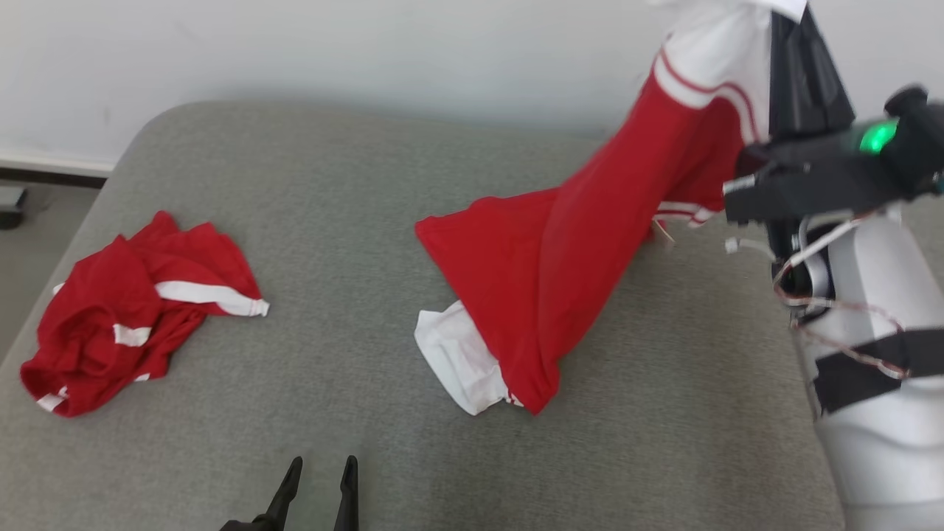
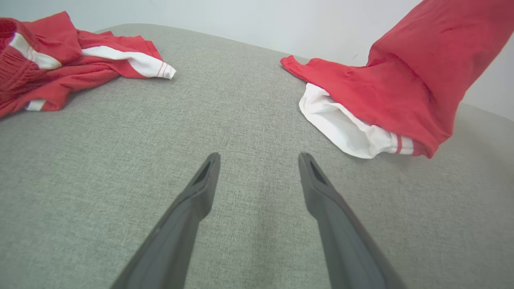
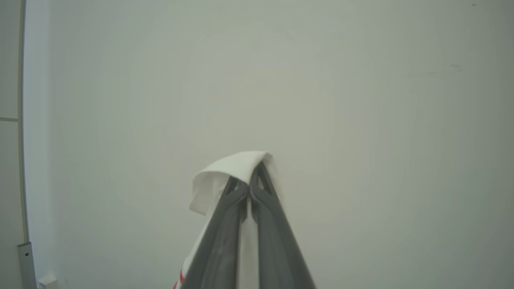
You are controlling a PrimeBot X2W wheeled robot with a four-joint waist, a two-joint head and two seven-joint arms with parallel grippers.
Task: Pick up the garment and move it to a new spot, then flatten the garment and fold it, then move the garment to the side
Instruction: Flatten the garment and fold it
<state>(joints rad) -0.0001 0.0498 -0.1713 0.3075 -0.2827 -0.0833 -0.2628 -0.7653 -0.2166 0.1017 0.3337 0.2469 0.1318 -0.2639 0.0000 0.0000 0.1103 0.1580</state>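
The garment (image 1: pixel 560 280) is red with white sleeves and striped trim. It hangs stretched from the upper right down to the grey padded surface (image 1: pixel 354 192), where its lower end and a white sleeve (image 2: pixel 341 128) still rest. My right gripper (image 3: pixel 249 181) is raised in front of the wall and shut on a white fold of the garment (image 3: pixel 225 170). My left gripper (image 1: pixel 318 466) stands open low at the near edge, with nothing between its fingers (image 2: pixel 200 188). It is apart from the garment, which lies ahead and to its right.
A second red and white garment (image 1: pixel 133 317) lies crumpled at the surface's left side. My right arm's pale forearm (image 1: pixel 877 354) with loose cables stands at the right edge. A white wall (image 1: pixel 295 51) runs behind, and the floor (image 1: pixel 22 251) shows at far left.
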